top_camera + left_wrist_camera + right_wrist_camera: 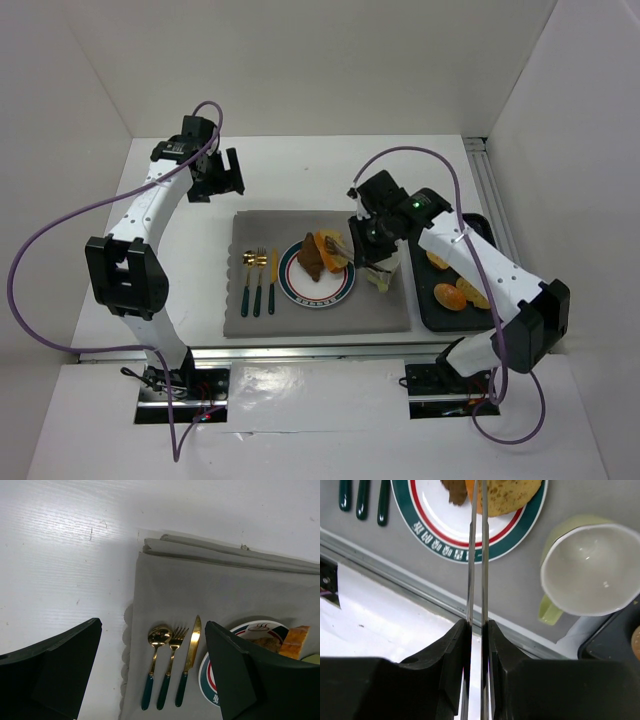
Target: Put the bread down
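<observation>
Right gripper [476,630] is over the middle of the counter [300,170], and its jaws are pressed tight on a pair of thin metal tongs [476,555]. The two blades run almost together, with only a sliver of gap. They reach out to the bread [512,495], a golden-crusted piece over the right half of the plate [445,537]. The tips run off the top of the wrist view, so I cannot tell whether they grip the bread or whether it rests fully on the plate. A darker brown piece [308,258] sits just left of it on the same plate.

The plate is on a gray mat [320,320] near the counter's near edge. A spoon [159,637], fork [176,640] and knife [192,645] are lined up on its left, and a pale green mug [590,570] stands upright just to its right. A black tray [432,310] with bread rolls [450,296] lies by the right edge.

Left gripper [218,175] hangs toward the far left corner, jaws spread wide, holding nothing.
</observation>
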`<state>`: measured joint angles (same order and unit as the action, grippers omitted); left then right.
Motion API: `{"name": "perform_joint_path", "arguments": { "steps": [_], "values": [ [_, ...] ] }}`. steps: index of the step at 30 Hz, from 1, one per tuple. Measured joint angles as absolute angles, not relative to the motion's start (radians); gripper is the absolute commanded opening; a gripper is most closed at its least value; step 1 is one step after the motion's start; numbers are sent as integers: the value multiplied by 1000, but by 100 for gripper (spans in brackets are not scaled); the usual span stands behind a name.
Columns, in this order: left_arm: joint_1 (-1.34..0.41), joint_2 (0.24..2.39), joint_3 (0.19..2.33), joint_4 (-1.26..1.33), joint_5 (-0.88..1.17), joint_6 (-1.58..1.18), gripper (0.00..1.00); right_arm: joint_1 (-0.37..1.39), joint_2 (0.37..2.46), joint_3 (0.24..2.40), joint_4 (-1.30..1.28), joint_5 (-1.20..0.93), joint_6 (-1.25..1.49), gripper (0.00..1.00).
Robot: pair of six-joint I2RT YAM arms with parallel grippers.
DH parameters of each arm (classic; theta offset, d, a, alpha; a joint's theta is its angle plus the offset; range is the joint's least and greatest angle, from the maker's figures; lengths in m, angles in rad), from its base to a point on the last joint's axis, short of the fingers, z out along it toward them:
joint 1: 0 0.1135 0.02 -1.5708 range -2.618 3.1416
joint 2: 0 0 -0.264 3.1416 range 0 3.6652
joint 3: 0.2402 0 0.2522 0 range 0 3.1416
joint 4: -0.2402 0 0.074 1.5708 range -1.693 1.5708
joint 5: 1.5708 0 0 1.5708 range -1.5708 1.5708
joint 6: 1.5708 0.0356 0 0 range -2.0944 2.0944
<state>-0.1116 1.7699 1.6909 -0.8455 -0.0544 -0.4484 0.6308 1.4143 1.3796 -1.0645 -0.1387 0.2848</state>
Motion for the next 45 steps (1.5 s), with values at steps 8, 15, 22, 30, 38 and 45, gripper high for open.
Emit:
{"name": "perform_joint_path", "arguments": {
  "steps": [8,15,22,30,38,45],
  "values": [
    [-112,1770,1691,-846,-50,-450,98,677,1396,1341,-1074,-136,320,50],
    [-121,1784,1713,-848,-36,-452,98,685,1397,1419,-1128,-130,316,50],
    [-142,1806,1732,-850,-27,-453,98,678,1427,1620,-1180,-75,287,49],
    [-145,1814,1739,-852,-44,-451,98,580,1488,1650,-1082,6,265,46],
    [-148,1812,1739,-856,-107,-443,98,459,1711,1654,-722,181,268,42],
    [-149,1777,1710,-861,-130,-443,98,439,1975,1658,-429,366,224,43]
  ]
}}
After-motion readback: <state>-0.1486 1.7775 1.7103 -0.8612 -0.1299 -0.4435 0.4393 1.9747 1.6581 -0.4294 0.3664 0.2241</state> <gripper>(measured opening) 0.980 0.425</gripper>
